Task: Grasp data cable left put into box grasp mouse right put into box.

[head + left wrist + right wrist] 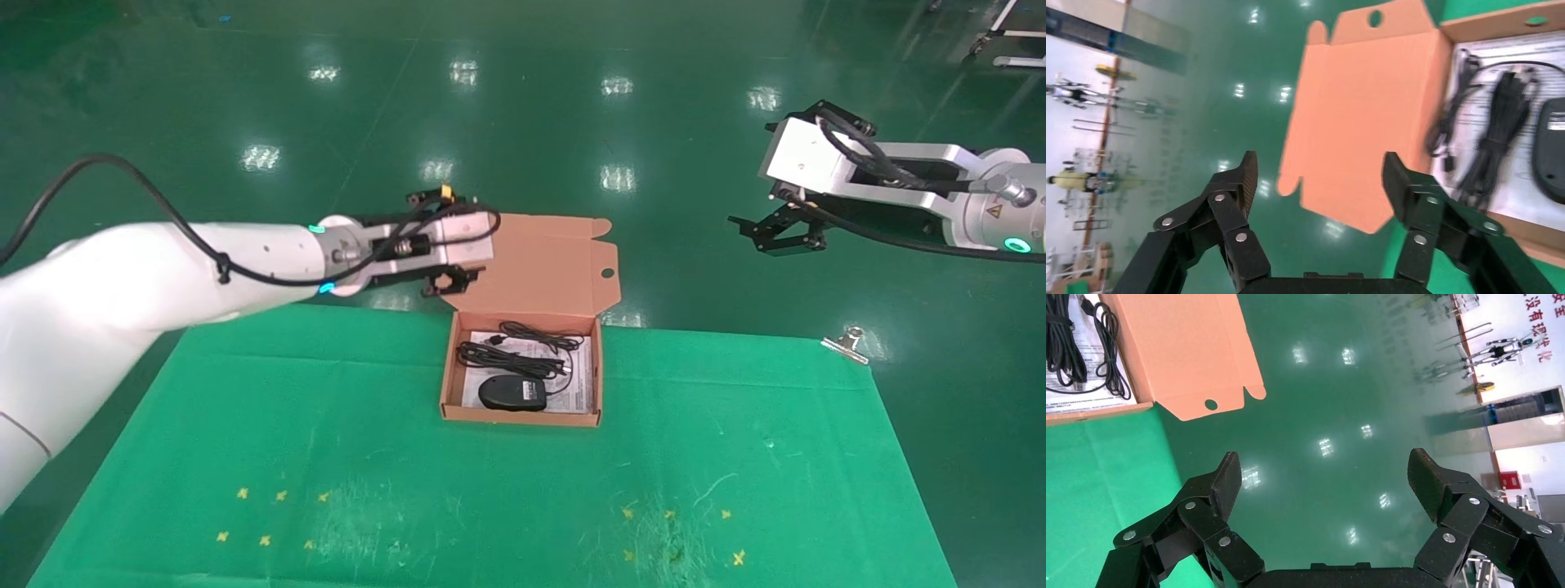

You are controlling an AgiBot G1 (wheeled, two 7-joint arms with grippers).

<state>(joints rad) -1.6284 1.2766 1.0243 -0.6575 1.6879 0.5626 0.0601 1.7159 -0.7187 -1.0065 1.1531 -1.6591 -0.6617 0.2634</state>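
Inside the box point(523, 412), the mouse point(512, 394) and the cable point(507, 357) are lying close together. By its lid, my left gripper point(451, 282) is hanging partly open, holding nothing. Far off, my right gripper point(776, 233) is gaping empty too.
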